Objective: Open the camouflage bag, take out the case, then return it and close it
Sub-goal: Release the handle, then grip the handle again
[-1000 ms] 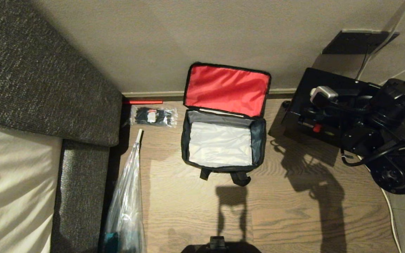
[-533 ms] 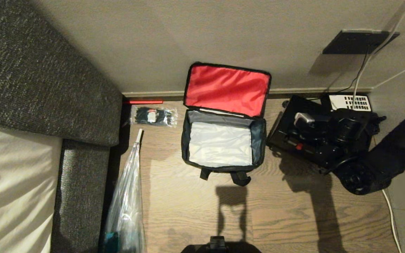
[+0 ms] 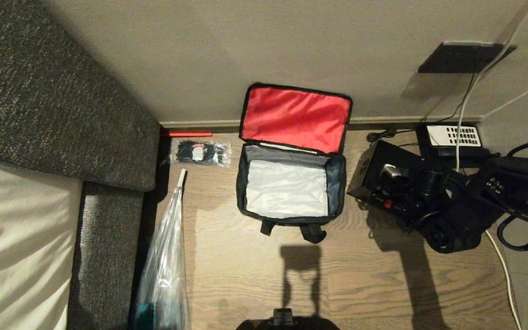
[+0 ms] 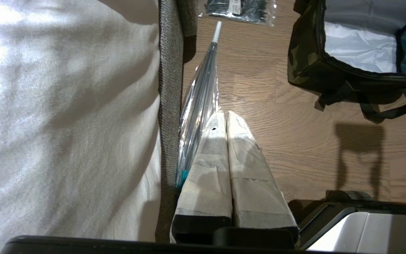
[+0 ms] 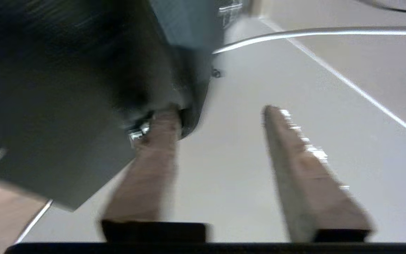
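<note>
My right gripper [image 5: 220, 116] stands with its two tan fingers [image 5: 305, 169] spread apart and pale wall showing between them; nothing is clamped. One finger lies against the edge of the case [image 5: 65, 106], which fills the near side of my right wrist view as a dark, flat-faced slab, blurred. In the head view my right arm [image 3: 511, 192] reaches in from the right and its wrist sits over the case [image 3: 383, 172], so I cannot see the fingertips there. The case lies on the wood floor [image 3: 383, 275] just to the right of the camouflage bag [image 3: 289, 188], a flat black rectangle with a small red latch on its near edge and a whitish piece on top. Beyond it, against the wall, is a black telephone [image 3: 454, 137] with pale keys, its cords trailing.

The camouflage bag stands open by the wall, its lid flap thrown back to show a bright red lining, the inside pale and silvery with dark side walls, and nothing in it. My left wrist view shows its green-and-dark camouflage side [image 4: 305, 53] and black straps.

My left gripper [image 4: 226, 120] hangs parked beside the sofa [image 4: 169, 88], its padded fingers pressed together, above a clear plastic umbrella [image 4: 197, 106]. A packet of black zip ties [image 3: 200, 152] lies left of the bag
</note>
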{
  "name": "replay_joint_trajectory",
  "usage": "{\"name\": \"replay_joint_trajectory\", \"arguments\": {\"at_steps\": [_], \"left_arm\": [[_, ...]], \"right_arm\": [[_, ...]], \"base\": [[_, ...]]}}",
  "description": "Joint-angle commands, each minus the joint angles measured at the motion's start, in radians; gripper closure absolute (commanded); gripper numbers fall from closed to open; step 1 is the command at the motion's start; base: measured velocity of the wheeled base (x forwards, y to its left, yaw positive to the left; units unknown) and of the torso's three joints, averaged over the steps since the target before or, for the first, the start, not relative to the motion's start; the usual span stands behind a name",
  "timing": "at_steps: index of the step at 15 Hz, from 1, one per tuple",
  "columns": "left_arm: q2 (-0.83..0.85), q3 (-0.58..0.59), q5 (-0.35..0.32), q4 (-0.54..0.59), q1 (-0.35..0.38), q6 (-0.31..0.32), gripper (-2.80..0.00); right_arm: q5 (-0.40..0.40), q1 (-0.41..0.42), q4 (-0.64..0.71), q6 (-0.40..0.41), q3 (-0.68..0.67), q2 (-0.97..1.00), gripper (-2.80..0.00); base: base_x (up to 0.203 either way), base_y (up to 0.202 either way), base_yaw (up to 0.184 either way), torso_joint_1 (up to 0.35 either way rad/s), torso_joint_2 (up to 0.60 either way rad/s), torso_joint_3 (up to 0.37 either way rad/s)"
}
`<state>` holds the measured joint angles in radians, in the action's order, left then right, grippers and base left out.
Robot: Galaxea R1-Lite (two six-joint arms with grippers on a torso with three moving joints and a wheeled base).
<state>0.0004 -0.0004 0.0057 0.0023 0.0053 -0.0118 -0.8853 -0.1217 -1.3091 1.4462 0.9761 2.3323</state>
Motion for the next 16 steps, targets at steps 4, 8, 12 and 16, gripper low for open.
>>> {"name": "replay_joint_trajectory", "arguments": {"at_steps": [4,8,12,16], "left_arm": [[-0.002,0.003,0.000,-0.001,-0.001,-0.001,0.00],[-0.002,0.003,0.000,0.001,0.001,-0.001,0.00],[-0.002,0.003,0.000,0.001,-0.001,-0.001,0.00],[-0.002,0.002,0.000,0.001,0.001,-0.001,0.00]], "right_arm": [[0.123,-0.002,0.021,-0.007,-0.325,-0.147,-2.80],[0.233,-0.001,0.162,-0.071,-0.503,-0.402,0.00],[0.241,0.000,0.357,-0.155,-0.556,-0.770,0.00],[0.240,-0.001,0.499,-0.258,-0.636,-1.065,0.00]], "base": [[0.000,0.000,0.000,0.000,0.00,0.000],[0.000,0.000,0.000,0.000,0.00,0.000],[0.000,0.000,0.000,0.000,0.00,0.000],[0.000,0.000,0.000,0.000,0.00,0.000]]}}
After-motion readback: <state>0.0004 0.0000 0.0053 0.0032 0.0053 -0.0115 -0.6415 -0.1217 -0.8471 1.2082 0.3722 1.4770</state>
